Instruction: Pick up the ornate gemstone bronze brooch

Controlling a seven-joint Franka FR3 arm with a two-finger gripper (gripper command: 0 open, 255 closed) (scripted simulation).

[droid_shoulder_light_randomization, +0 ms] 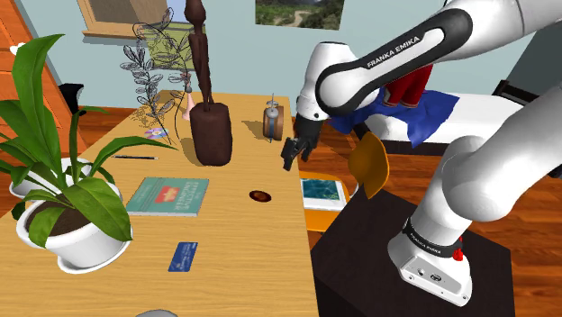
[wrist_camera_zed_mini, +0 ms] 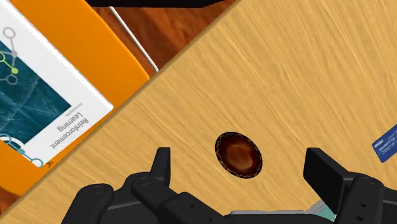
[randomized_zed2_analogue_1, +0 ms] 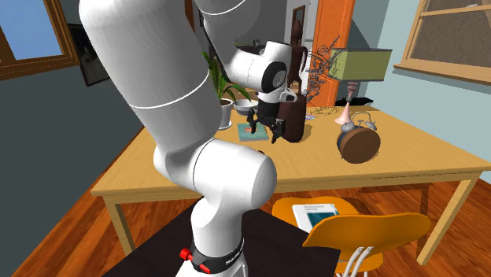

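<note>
White arm [randomized_zed2_analogue_1: 149, 86], one in number, reaches over one wooden table [droid_shoulder_light_randomization: 243, 252]. Its single black gripper [droid_shoulder_light_randomization: 289, 160] hangs above the tabletop, its two fingers [wrist_camera_zed_mini: 162, 165] standing apart and clasping nothing. One dark oval brooch [wrist_camera_zed_mini: 238, 154] lies flat on the wood straight ahead of the fingers, centred in their gap and untouched. Its long axis runs oblique to the line joining them.

Arm link [droid_shoulder_light_randomization: 396, 49]: "FRANKA EMIKA" in white. Book [wrist_camera_zed_mini: 38, 95] on the orange chair [wrist_camera_zed_mini: 83, 32]: "Reinforcement Learning". Print on the blue card [wrist_camera_zed_mini: 385, 143] is illegible.
</note>
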